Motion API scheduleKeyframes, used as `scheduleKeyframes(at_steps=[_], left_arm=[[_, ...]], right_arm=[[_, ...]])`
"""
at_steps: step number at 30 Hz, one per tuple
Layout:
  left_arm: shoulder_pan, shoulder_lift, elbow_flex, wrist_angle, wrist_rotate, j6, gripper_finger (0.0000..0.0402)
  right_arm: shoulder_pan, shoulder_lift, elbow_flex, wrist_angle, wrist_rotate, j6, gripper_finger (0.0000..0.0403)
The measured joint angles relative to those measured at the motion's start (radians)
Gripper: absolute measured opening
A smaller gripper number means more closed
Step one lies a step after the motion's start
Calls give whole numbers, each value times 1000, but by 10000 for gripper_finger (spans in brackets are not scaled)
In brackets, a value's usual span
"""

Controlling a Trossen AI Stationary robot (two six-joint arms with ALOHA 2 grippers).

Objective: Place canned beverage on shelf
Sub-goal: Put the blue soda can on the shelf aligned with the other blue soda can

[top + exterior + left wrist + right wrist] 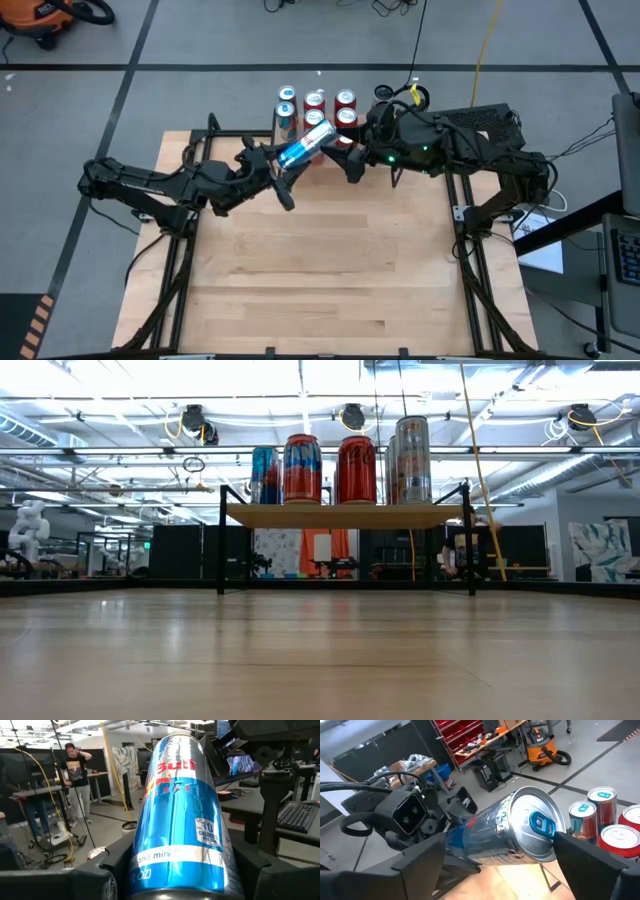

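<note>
A blue and silver canned beverage [305, 145] hangs in the air above the table's far middle, lying slantwise with its top toward the far right. My left gripper [278, 168] is shut on its bottom end. My right gripper [345, 152] is open, with one finger [420, 860] on each side of the can's top end [540, 827]. The shelf [340, 515] stands on thin black legs at the far edge. Several cans [315, 105] stand upright on it. Neither gripper shows in the low view. My left gripper pinches the can's bottom end [170, 877] between its two fingers [107, 870]. It comes roughly level from the table's left, and the can reaches forward from the fingers, along them. The can is lifted clear of table and shelf. My right gripper's one finger [582, 852] stands close to the top rim; whether it touches, I cannot tell.
The shelf's cans [357, 470] stand just beyond the held can. The wooden tabletop [320, 270] spreads toward the near side. Black frame rails [470, 250] run along both table sides. A person [75, 770] stands in the room behind.
</note>
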Motion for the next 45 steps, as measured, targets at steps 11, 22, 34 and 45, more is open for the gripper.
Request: scheduleKeyframes(at_steps=[11, 22, 34, 45], left_arm=[[-14, 1, 0, -2, -10, 9, 225], [-14, 2, 0, 61, -10, 220, 226], [-11, 2, 0, 98, -78, 351, 226], [-11, 2, -1, 100, -94, 349, 226]], right_arm=[[0, -54, 0, -60, 14, 117, 341], [15, -77, 0, -220, 47, 511, 341], [5, -3, 0, -6, 102, 517, 341], [-53, 67, 0, 143, 51, 465, 341]])
